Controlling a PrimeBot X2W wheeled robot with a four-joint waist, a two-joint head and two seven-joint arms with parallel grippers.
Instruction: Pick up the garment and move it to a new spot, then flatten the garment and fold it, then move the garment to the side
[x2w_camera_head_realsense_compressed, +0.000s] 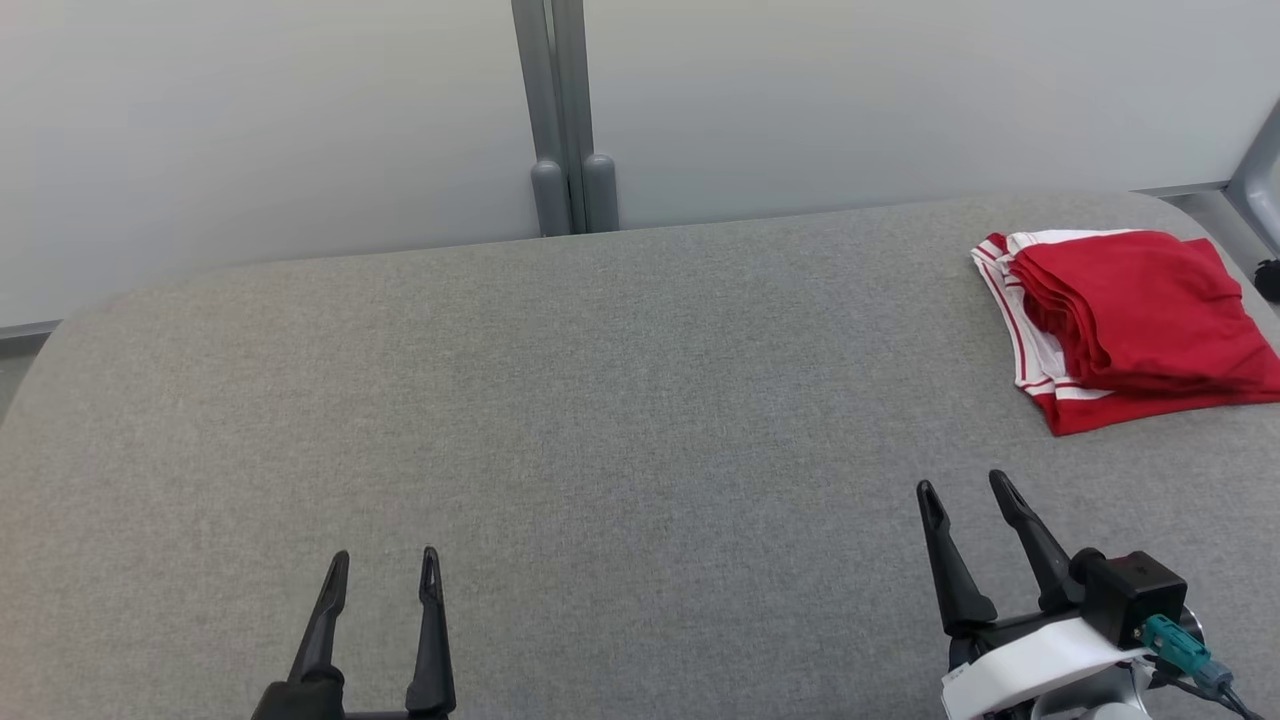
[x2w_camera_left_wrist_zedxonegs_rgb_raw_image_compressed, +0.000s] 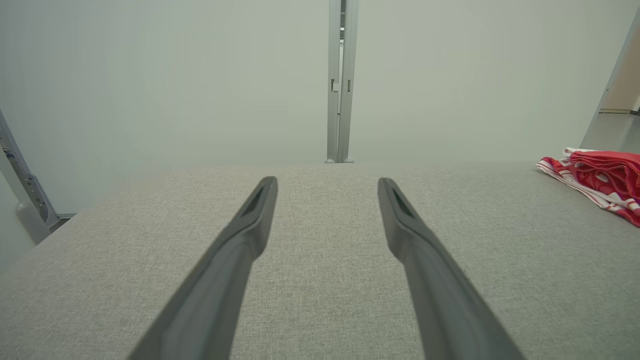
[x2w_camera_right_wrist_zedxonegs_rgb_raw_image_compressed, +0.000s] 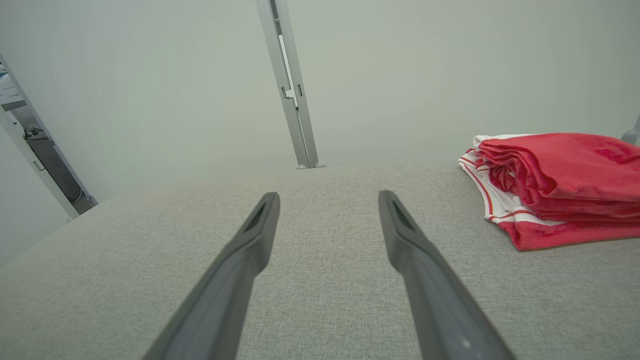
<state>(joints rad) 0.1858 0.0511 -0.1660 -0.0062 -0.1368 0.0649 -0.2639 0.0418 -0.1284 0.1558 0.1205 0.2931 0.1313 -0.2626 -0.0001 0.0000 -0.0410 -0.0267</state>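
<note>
We see the garment (x2w_camera_head_realsense_compressed: 1140, 320), red with white striped trim, folded into a compact stack at the far right of the grey fabric surface (x2w_camera_head_realsense_compressed: 600, 400). It lies flat on the surface, with the white striped edge facing left and the red layers on top. Its right side is cut off by the edge of the head view.

The left gripper (x2w_camera_head_realsense_compressed: 385, 553) is at the lower left. Its fingers are spread apart and point up the view, well away from the garment. In the left wrist view, the left gripper (x2w_camera_left_wrist_zedxonegs_rgb_raw_image_compressed: 327, 181) shows grey fabric between its two fingers, and the garment (x2w_camera_left_wrist_zedxonegs_rgb_raw_image_compressed: 605, 175) sits far off at the right edge.

The right gripper (x2w_camera_head_realsense_compressed: 964, 481) is at the lower right with its fingers also spread wide, tilted slightly left. It is below the garment in the head view, near it but not touching. In the right wrist view, the right gripper (x2w_camera_right_wrist_zedxonegs_rgb_raw_image_compressed: 328, 195) has grey fabric between its fingers, and the garment (x2w_camera_right_wrist_zedxonegs_rgb_raw_image_compressed: 560, 180) is off to the right of the right-hand finger, clear of it.

A black camera block (x2w_camera_head_realsense_compressed: 1130, 590) with a teal connector (x2w_camera_head_realsense_compressed: 1175, 640) sits on the right wrist. Behind the surface are pale wall panels (x2w_camera_head_realsense_compressed: 250, 130) and a grey post (x2w_camera_head_realsense_compressed: 565, 120).
</note>
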